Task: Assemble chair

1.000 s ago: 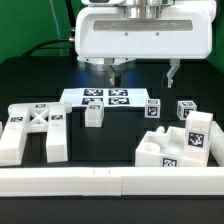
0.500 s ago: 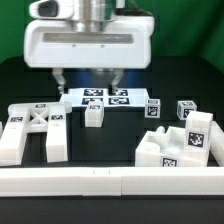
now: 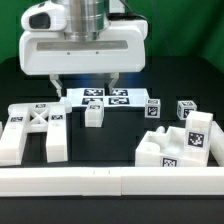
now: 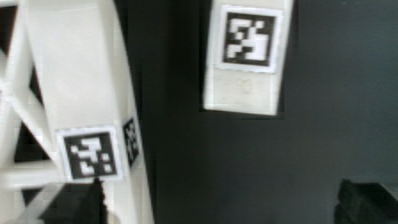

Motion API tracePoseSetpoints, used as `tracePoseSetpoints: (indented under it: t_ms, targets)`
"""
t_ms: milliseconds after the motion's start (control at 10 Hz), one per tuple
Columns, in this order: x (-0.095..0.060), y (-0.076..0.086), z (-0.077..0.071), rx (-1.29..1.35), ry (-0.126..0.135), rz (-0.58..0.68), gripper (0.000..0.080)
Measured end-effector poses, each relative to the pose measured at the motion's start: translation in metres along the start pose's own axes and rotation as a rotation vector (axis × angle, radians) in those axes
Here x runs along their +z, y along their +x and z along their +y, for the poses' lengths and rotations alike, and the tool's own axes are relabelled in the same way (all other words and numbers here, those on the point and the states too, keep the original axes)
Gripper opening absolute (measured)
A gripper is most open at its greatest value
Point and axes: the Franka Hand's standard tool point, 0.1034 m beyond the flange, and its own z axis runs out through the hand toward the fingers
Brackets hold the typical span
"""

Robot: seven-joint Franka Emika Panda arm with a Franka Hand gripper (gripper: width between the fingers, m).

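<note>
The hand (image 3: 86, 83) hangs released, fingers spread and empty, above the black desk (image 3: 102, 146); the chair's X-braced frame (image 3: 35, 128) lies at its eight o'clock, a small tagged block (image 3: 93, 114) at six o'clock

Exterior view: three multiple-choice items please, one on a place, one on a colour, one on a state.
1. Where does the X-braced frame lie?
A) at the exterior view's left
B) at the exterior view's right
C) in the tool
2. What colour is the table?
A) white
B) black
C) brown
3. How is the tool?
A) shut on the frame
B) shut, empty
C) open, empty
Key: 1 A, it rests on the table near the left edge; 2 B, the bare top is black; 3 C, its fingers stand wide apart with nothing between.
</note>
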Motion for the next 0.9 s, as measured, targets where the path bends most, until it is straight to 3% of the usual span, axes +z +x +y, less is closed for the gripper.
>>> tracePoseSetpoints:
  t_ms: [500,900]
  targets:
    - [0.01,-0.01,-0.005,0.048,0.043,-0.379,0.0649]
    - [0.021,-0.022,-0.008,0.104,0.027,-0.691,0.0649]
